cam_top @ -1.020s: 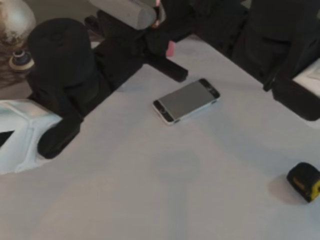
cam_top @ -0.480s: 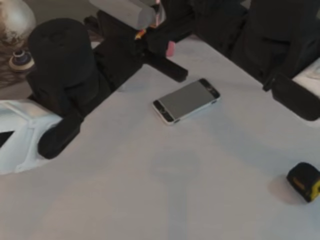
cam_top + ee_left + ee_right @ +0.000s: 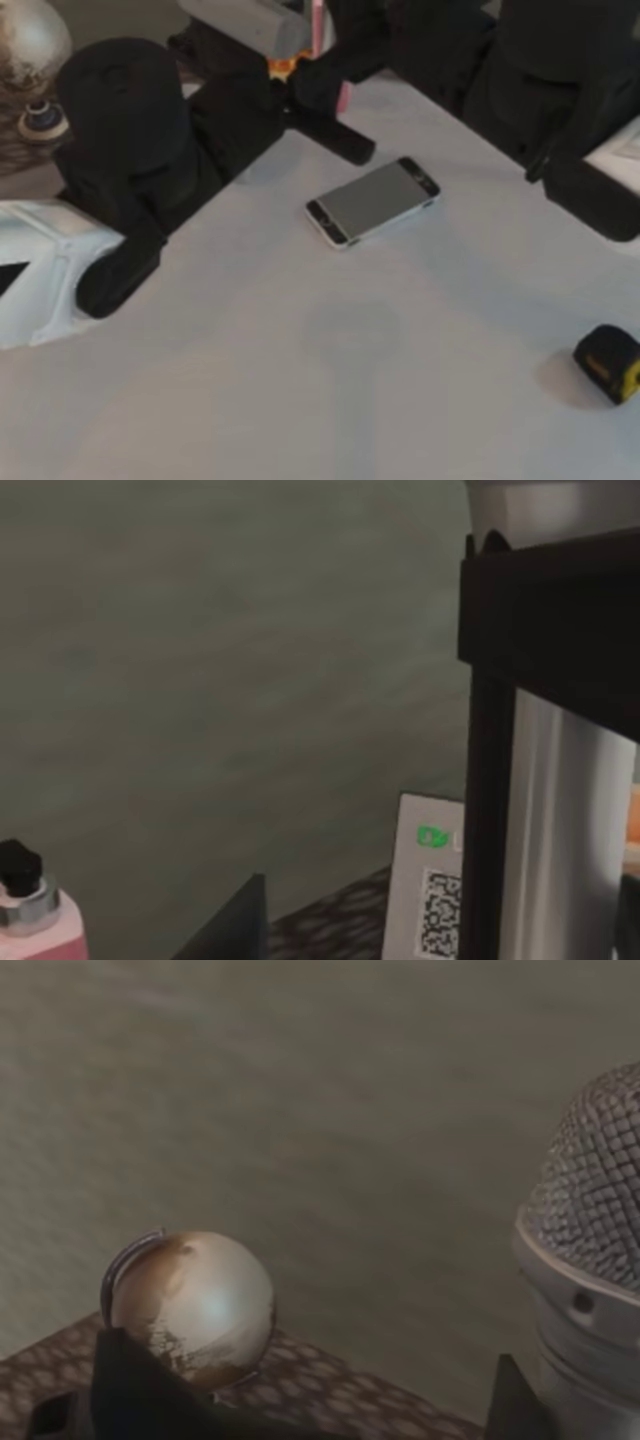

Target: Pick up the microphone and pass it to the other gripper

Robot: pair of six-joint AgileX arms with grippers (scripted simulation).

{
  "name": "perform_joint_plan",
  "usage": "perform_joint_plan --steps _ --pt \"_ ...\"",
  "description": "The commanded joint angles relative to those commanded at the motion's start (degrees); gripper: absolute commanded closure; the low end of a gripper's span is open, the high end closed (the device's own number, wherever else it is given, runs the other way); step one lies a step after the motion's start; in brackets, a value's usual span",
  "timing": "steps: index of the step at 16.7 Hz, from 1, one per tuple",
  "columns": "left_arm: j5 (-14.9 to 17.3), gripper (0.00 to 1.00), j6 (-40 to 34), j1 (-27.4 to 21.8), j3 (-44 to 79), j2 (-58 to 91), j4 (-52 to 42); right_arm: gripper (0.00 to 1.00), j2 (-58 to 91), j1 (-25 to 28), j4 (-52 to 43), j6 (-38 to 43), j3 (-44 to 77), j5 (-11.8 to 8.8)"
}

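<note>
Mic [image 3: 590,1260] silver-grey mesh (tape measure [image 3: 610,363] blk/yellow).

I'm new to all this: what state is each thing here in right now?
microphone: lifted off the table, at the far edge where both arms meet.
left gripper: raised, close to the microphone.
right gripper: raised, close to its mesh head.
smartphone: lying flat, screen up and dark.
tape measure: resting near the table's right edge, untouched.
</note>
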Motion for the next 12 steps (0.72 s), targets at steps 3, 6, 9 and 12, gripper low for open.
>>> perform_joint_plan --steps 3,6,9,12 --pt "-1.9 0.00 0.9 1.6 -0.4 0.3 -0.1 1.00 -0.5 0.0 0.0 -0.6 0.2 0.5" --pt "-1.6 0.00 0.9 2.1 -2.5 -2.0 -0.6 1.00 -1.7 -1.0 0.0 -0.7 -0.9 -0.6" --pt "-1.1 0.00 0.8 3.4 -7.7 -8.8 -1.8 1.00 -4.2 -3.5 -0.2 -0.8 -3.2 -3.2" --pt "-0.3 0.00 0.8 4.5 -12.8 -15.1 -3.0 1.00 -6.6 -5.8 -0.3 -0.8 -5.5 -5.9"
